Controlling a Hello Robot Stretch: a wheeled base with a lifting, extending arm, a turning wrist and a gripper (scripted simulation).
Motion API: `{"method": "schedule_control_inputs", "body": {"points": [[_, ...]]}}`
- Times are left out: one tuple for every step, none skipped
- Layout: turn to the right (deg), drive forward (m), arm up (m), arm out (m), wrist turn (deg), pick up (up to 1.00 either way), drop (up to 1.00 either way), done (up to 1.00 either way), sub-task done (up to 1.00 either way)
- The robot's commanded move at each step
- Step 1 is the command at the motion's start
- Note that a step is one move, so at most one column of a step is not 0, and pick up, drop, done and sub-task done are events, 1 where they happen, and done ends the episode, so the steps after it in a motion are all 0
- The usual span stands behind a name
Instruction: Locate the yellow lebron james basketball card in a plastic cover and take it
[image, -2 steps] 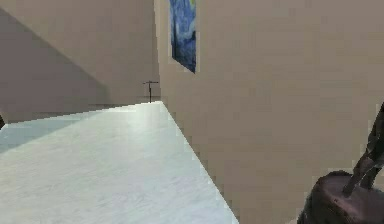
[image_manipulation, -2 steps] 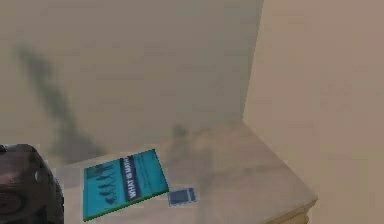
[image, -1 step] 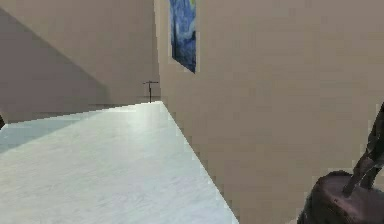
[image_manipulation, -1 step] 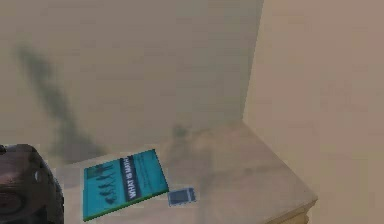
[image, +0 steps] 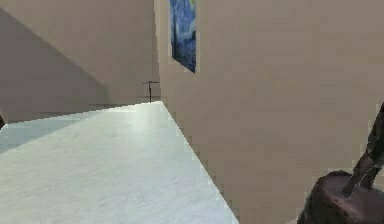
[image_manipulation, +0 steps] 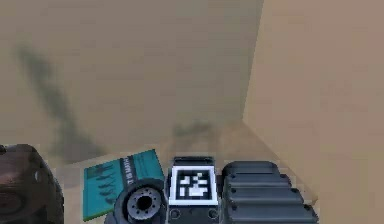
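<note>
The gripper (image_manipulation: 140, 205) is sitting near a flat teal sheet (image_manipulation: 115, 178); nobody can tell how its jaws are standing, nor which way from that sheet the yellow card is lying

Walls (image: 280, 120) matt and smooth; floor (image: 100, 170) pale, faintly streaked, low sheen; wall picture (image: 183, 35) at 12 o'clock slightly glossy; teal sheet (image_manipulation: 112, 180) at 7 o'clock smooth, matt; dark casing (image_manipulation: 260, 195) at 5 o'clock matt plastic.

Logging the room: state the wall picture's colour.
The wall picture is dark blue, lighter swirls; forward view.
</note>
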Motion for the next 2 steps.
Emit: {"method": "schedule_control_inputs", "body": {"points": [[0.0,0.0,0.0,0.06,0.0,0.0,0.0,0.0,0.0],[0.0,0.0,0.0,0.0,45.0,0.0,0.0,0.0,0.0]]}}
